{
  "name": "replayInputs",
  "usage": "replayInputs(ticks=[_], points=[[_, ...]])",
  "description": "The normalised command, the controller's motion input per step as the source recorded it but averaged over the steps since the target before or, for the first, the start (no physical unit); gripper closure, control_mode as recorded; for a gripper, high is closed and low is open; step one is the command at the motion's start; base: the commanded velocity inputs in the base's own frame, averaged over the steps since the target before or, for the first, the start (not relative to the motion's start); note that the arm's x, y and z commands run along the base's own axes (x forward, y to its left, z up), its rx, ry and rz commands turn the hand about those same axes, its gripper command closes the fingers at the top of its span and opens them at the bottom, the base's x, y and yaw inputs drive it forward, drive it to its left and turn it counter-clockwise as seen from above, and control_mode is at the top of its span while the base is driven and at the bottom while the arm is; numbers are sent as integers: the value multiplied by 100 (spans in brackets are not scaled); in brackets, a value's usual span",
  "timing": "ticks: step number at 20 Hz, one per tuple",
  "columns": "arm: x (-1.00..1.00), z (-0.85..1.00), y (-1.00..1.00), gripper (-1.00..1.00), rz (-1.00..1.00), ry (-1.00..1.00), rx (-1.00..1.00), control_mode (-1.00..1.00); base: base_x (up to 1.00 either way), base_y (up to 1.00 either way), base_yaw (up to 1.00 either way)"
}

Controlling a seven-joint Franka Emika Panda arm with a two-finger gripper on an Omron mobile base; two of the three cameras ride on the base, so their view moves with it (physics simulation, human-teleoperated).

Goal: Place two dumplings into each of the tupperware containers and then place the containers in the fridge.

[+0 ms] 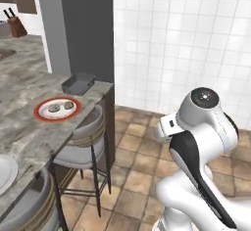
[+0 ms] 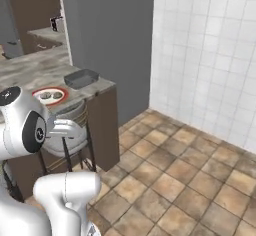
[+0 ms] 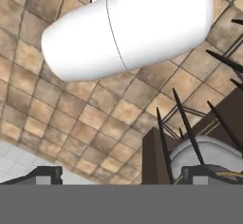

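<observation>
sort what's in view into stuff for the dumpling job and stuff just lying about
For the job:
- dumplings, two on the red-rimmed plate
- container, empty, near the counter's end
- fridge, at the far left, in the back

Lying about:
- knife block
- stools
- white plate

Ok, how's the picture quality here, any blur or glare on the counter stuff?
Left base view: soft, no glare; mottled beige dumplings on the red-rimmed plate are fuzzy, the dark-grey tupperware container clearer. Right base view: evenly lit, dumplings tiny. Hand view: sharp floor tiles.
</observation>
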Motion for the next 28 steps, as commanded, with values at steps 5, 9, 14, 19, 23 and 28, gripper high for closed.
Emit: replayInputs(ticks=[5,9,14,19,23,28], points=[[0,0,0,-100,0,0,0,100,62,-58,35],[0,0,0,-100,0,0,0,100,34,-48,34],[0,0,0,-100,0,0,0,100,32,-40,28],[0,0,0,-100,0,0,0,100,56,-34,28],[0,0,0,-100,0,0,0,100,56,-31,29],[0,0,0,-100,0,0,0,100,58,-12,27]])
